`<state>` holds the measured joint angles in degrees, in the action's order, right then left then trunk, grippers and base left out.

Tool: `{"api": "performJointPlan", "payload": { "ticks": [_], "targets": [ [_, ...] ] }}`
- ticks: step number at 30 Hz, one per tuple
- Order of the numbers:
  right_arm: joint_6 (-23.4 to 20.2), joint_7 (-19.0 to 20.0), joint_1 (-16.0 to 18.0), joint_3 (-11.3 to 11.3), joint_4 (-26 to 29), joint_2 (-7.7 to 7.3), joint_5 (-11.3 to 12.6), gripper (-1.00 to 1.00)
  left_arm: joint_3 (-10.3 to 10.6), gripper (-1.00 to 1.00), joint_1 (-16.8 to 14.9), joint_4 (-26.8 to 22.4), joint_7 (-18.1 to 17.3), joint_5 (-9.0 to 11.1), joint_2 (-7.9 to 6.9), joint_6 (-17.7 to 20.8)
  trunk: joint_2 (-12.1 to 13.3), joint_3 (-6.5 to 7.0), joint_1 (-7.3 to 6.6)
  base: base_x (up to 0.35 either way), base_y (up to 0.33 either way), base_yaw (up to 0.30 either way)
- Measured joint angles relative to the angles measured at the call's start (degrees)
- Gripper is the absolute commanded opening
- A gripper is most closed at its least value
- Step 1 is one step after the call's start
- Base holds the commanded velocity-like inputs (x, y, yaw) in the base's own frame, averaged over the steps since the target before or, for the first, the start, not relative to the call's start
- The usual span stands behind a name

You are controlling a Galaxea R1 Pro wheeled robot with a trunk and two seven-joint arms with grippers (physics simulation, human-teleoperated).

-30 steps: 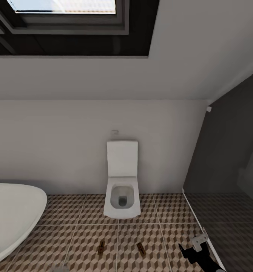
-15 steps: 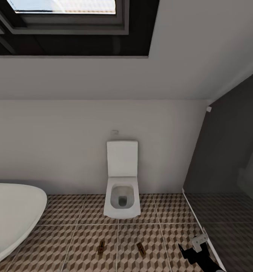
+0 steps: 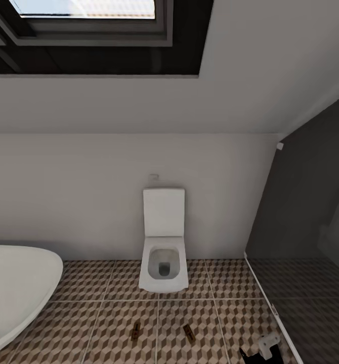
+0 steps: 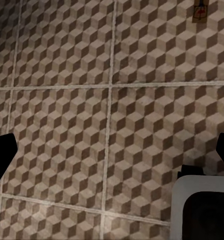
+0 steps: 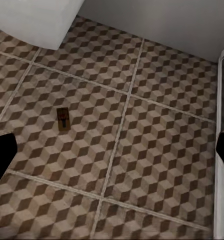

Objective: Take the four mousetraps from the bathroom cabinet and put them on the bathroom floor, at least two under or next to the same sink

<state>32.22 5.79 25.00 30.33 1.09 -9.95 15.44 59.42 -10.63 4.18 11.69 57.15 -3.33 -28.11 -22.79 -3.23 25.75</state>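
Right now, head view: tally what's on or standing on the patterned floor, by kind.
mousetraps: 2 (left one, right one)
toilet: 1
bathtub: 1
Total: 4

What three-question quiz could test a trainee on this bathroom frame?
1. How many mousetraps lie on the floor in the head view?
2. True or false: the toilet lid is up.
3. Which fixture is at the head view's left: A sink, B bathtub, C cabinet?

Key:
1. Two: the left mousetrap and the right mousetrap, both in front of the toilet.
2. True.
3. B.
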Motion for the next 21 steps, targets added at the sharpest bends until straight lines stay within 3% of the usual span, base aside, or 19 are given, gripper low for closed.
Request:
{"api": "performJointPlan", "payload": {
  "ticks": [16,21],
  "targets": [
    [-0.26,-1.07,-13.76,-0.02,-0.09,1.81,0.04,1.0,-0.1,1.0,0.03,-0.04,-0.05,0.06,0.06,-0.06,0.0,0.0,0.0,0.0,0.0,0.0],
    [-0.32,-4.51,-19.01,-0.46,-0.14,1.8,0.54,1.0,-0.1,1.0,0.03,-0.02,-0.06,0.04,0.06,-0.1,0.0,0.0,0.0,0.0,0.0,0.0]
  ]
}}
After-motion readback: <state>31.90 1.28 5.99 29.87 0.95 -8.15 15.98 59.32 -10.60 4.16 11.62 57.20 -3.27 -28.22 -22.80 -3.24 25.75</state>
